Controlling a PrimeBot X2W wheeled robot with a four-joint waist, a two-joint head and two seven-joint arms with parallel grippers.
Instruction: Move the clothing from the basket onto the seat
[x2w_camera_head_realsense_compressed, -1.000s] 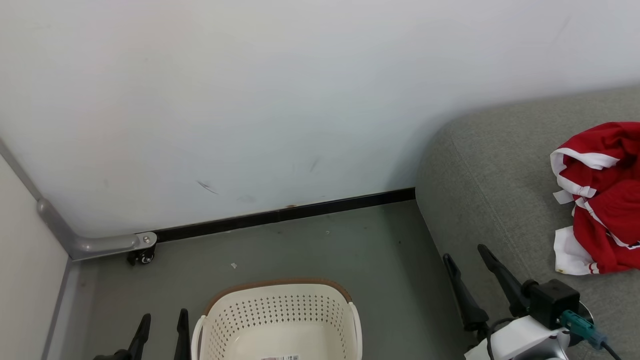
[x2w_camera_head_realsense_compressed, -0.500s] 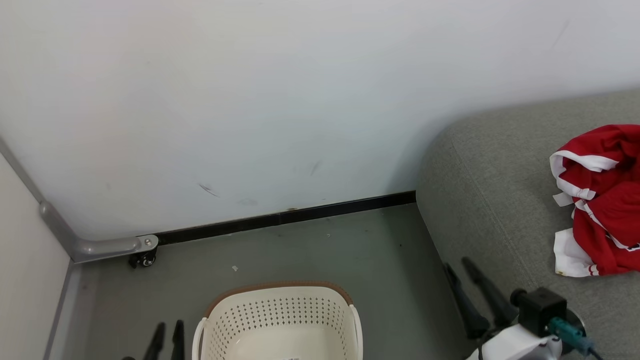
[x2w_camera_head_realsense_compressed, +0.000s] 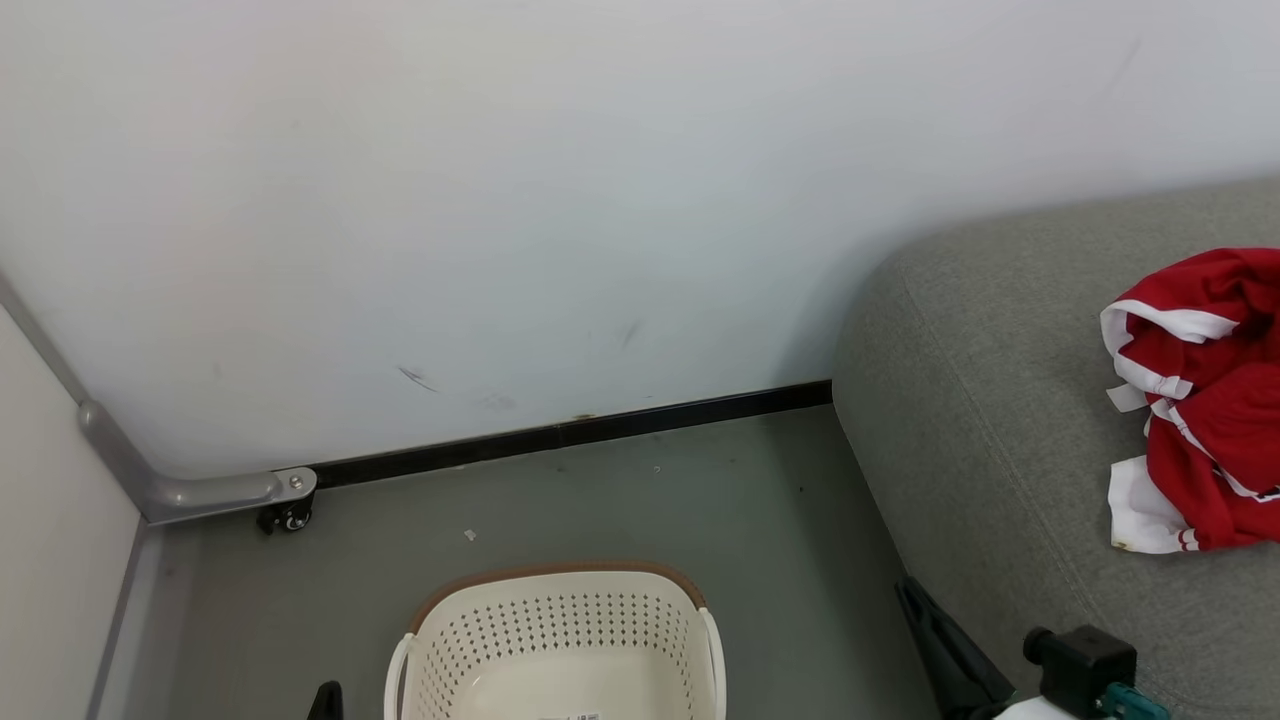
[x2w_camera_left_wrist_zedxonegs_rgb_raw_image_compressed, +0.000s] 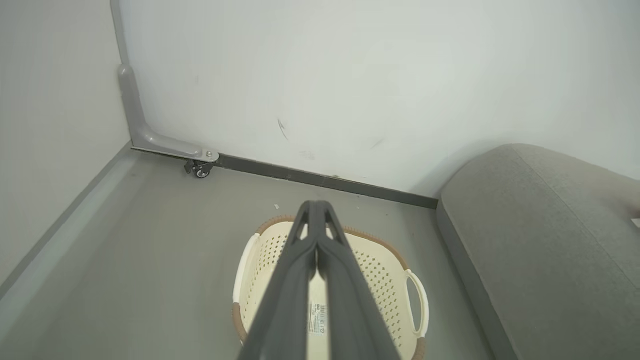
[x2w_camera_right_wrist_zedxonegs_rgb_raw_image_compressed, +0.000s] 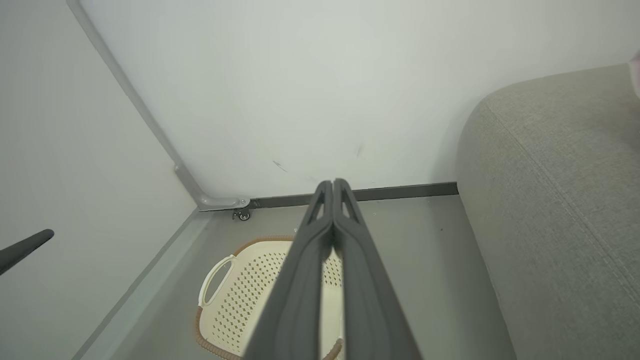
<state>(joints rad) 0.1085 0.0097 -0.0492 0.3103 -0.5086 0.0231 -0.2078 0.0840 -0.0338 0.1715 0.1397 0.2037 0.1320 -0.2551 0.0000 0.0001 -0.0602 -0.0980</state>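
Observation:
The red clothing (x2w_camera_head_realsense_compressed: 1215, 420), with white panels, lies crumpled on the grey seat (x2w_camera_head_realsense_compressed: 980, 400) at the head view's right edge. The cream basket (x2w_camera_head_realsense_compressed: 555, 640) stands on the floor at the bottom middle; its bottom shows bare plastic and a paper label (x2w_camera_left_wrist_zedxonegs_rgb_raw_image_compressed: 316, 317). My left gripper (x2w_camera_left_wrist_zedxonegs_rgb_raw_image_compressed: 315, 206) is shut with nothing in it, hanging to the left of the basket (x2w_camera_left_wrist_zedxonegs_rgb_raw_image_compressed: 385, 280); just its tip (x2w_camera_head_realsense_compressed: 325, 695) pokes up beside the basket's left handle. My right gripper (x2w_camera_right_wrist_zedxonegs_rgb_raw_image_compressed: 332, 182) is shut and holds nothing, low between the basket (x2w_camera_right_wrist_zedxonegs_rgb_raw_image_compressed: 235, 300) and the seat (x2w_camera_right_wrist_zedxonegs_rgb_raw_image_compressed: 560, 190), with its dark fingers (x2w_camera_head_realsense_compressed: 945, 645) against the cushion's front.
A white wall with a black skirting strip (x2w_camera_head_realsense_compressed: 560, 435) closes the back. A grey metal bracket with a small caster (x2w_camera_head_realsense_compressed: 285, 515) sits in the left corner beside a pale side panel. Grey floor (x2w_camera_head_realsense_compressed: 650, 510) lies between basket, wall and seat.
Both grippers have gone from open to shut and have drawn back toward the bottom edge of the head view. The clothing and basket have stayed put.

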